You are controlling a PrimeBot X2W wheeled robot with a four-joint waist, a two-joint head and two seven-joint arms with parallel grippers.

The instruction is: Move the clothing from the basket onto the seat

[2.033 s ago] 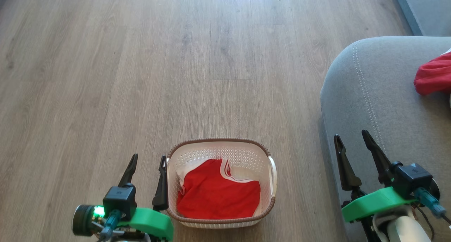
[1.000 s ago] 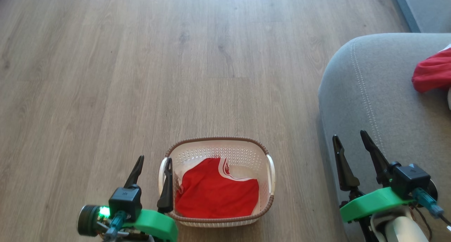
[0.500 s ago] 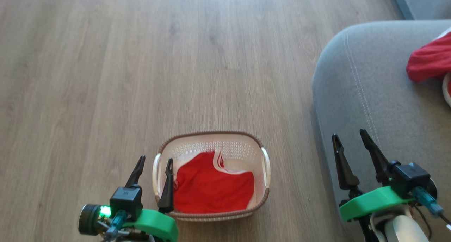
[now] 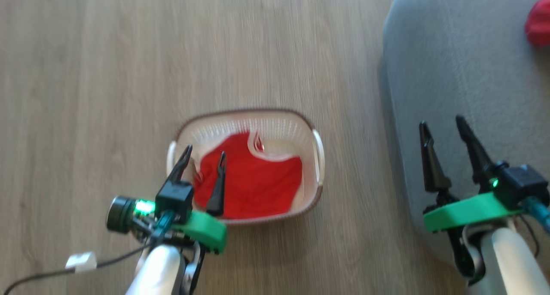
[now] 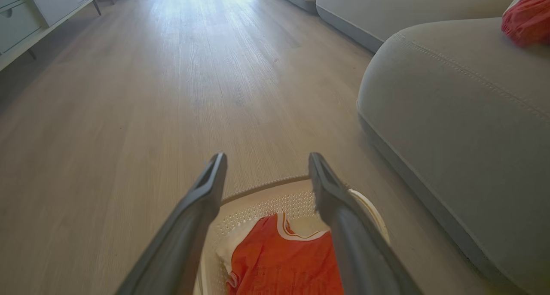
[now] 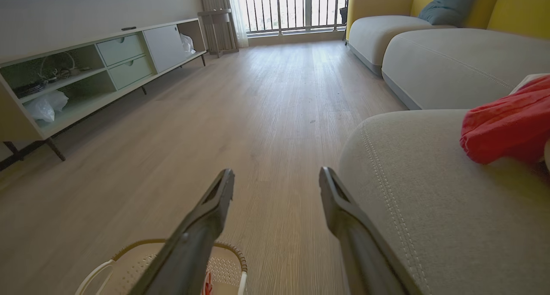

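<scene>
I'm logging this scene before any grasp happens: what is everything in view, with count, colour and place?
basket: 1, cream with brown rim, on the floor left of the seat
clothing: 2, red with white trim, one in the basket, one on the seat
seat: 1, grey, right of the basket
floor: 1, pale wood
far sofa: 1, grey with yellow back, beyond the seat
cushion: 1, teal, against the yellow back
cabinet: 1, pale, along the wall
cable tag: 1, white, by the left arm
left end effector: 1, dark, open, over the basket
right end effector: 1, dark, open, over the seat
</scene>
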